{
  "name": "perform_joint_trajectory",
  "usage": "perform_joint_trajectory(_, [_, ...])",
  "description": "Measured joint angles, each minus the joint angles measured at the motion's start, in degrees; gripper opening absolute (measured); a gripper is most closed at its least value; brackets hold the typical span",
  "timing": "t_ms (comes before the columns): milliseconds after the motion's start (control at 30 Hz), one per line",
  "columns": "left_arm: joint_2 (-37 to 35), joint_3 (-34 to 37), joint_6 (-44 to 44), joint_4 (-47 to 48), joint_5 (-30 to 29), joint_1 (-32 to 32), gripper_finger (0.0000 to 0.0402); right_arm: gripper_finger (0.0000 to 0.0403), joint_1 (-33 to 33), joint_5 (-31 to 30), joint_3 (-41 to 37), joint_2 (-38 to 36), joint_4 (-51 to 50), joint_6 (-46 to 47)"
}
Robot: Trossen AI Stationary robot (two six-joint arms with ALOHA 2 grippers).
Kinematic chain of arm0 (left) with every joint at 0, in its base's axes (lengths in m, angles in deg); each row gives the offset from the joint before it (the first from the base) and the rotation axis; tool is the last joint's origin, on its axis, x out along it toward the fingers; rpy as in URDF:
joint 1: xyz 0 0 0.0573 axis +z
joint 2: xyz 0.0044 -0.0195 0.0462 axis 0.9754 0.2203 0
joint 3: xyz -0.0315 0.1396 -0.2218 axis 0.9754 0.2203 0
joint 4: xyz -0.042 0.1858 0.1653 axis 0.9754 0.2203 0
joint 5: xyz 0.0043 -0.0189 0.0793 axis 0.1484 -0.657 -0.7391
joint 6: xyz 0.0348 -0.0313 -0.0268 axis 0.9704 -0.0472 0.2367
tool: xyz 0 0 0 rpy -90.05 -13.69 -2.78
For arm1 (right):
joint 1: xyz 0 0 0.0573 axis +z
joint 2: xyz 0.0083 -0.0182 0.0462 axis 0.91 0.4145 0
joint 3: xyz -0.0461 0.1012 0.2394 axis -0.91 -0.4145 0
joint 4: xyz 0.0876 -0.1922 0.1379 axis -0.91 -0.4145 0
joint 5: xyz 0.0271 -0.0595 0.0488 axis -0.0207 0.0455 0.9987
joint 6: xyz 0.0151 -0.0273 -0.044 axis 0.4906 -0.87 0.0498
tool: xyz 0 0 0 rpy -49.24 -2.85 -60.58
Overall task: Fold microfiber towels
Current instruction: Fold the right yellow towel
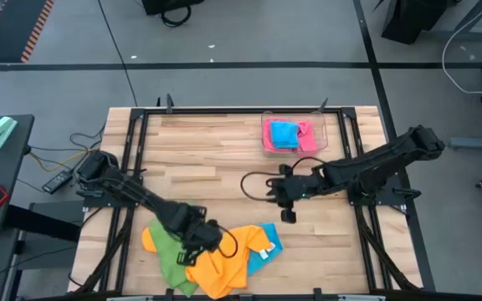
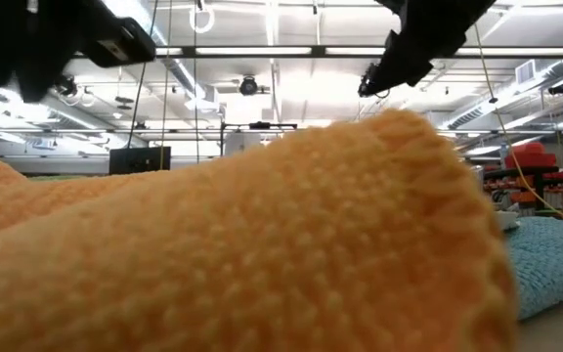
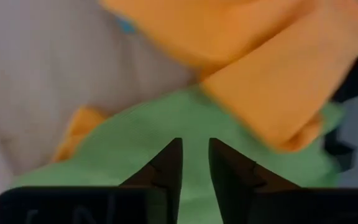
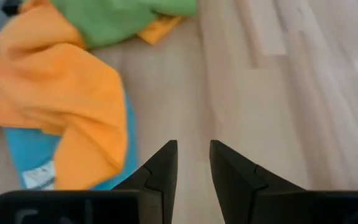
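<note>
1. Looking down on my butcher-block table (image 1: 216, 159), I see pale wooden planks running left to right inside a black metal frame.
2. My left arm reaches in from the left edge; the left gripper (image 1: 210, 237) hangs over the towel pile at the near edge. In its wrist view the two dark fingers (image 3: 166, 168) stand a narrow gap apart with nothing between them, so I call it released.
3. My right arm comes from the right; the right gripper (image 1: 284, 203) hovers over bare wood mid-table, fingers (image 4: 163, 165) slightly parted and grasping nothing.
4. The orange towel (image 1: 224, 259) lies crumpled and soft on top of the pile, its nubbly microfiber loops filling the low view; the heap's long axis runs roughly left to right.
5. The green towel (image 1: 170, 259) sits rumpled under it, stretching toward the near edge at the left.
6. The sky-blue towel (image 1: 266, 251) lies flat, poking out on the right with a white label showing.
7. The clear plastic tray (image 1: 325, 125) near the far edge holds a folded blue towel (image 1: 284, 134) on a pink towel (image 1: 308, 138).
</note>
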Motion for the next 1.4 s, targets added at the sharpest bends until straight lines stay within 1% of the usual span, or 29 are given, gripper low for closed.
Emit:
perform_joint_trajectory(233, [0.3, 0.0, -5.3, -9.3, -1.1, -5.4, 0.0121, 0.0104, 4.1, 0.1, 0.0, 4.5, 4.5, 1.3])
perform_joint_trajectory(333, [1.7, 0.0, -8.9, -10.3, -1.7, -7.0, 0.0139, 0.0103, 4.9, 0.1, 0.0, 6.2, 5.0, 4.1])
perform_joint_trajectory(467, [4.7, 0.1, -10.5, -11.8, -2.1, -9.6, 0.0162, 0.0104, 5.7, 0.0, 0.0, 8.3, 5.5, 7.0])
perform_joint_trajectory(567, [6.0, 0.1, -9.9, -11.7, -1.7, -11.7, 0.0180, 0.0103, 6.8, 0.0, 0.0, 9.8, 5.3, 8.2])
perform_joint_trajectory(667, [6.2, 0.1, -6.7, -11.6, -1.7, -13.9, 0.0195, 0.0104, 7.7, -0.1, 0.0, 10.6, 5.4, 8.7])
perform_joint_trajectory(733, [6.1, 0.1, -5.3, -11.5, -1.7, -15.3, 0.0201, 0.0103, 8.3, -2.0, 0.0, 11.1, 6.0, 8.7])
perform_joint_trajectory(833, [6.2, 0.1, -2.7, -11.4, -1.7, -17.2, 0.0202, 0.0104, 8.8, -4.1, 0.0, 11.5, 7.1, 8.6])
perform_joint_trajectory(900, [7.0, 0.0, -1.2, -11.1, -2.5, -17.8, 0.0198, 0.0103, 8.8, -4.2, 0.0, 11.5, 7.7, 8.7])
perform_joint_trajectory(1067, [8.3, 0.1, -0.6, -9.5, -5.1, -17.7, 0.0187, 0.0104, 8.8, -4.3, 0.0, 11.5, 8.8, 8.8])
perform_joint_trajectory(1233, [8.3, 0.1, -2.3, -9.2, -5.0, -16.6, 0.0180, 0.0103, 8.8, -4.3, 0.0, 11.5, 8.9, 8.8])
perform_joint_trajectory(1300, [8.3, 0.1, -2.5, -9.3, -3.7, -16.6, 0.0176, 0.0103, 8.8, -4.3, 0.0, 11.5, 8.9, 8.8])
perform_joint_trajectory(1400, [8.5, 0.1, -2.4, -9.3, -3.2, -16.6, 0.0165, 0.0103, 8.8, -4.3, 0.0, 11.5, 9.0, 8.8])
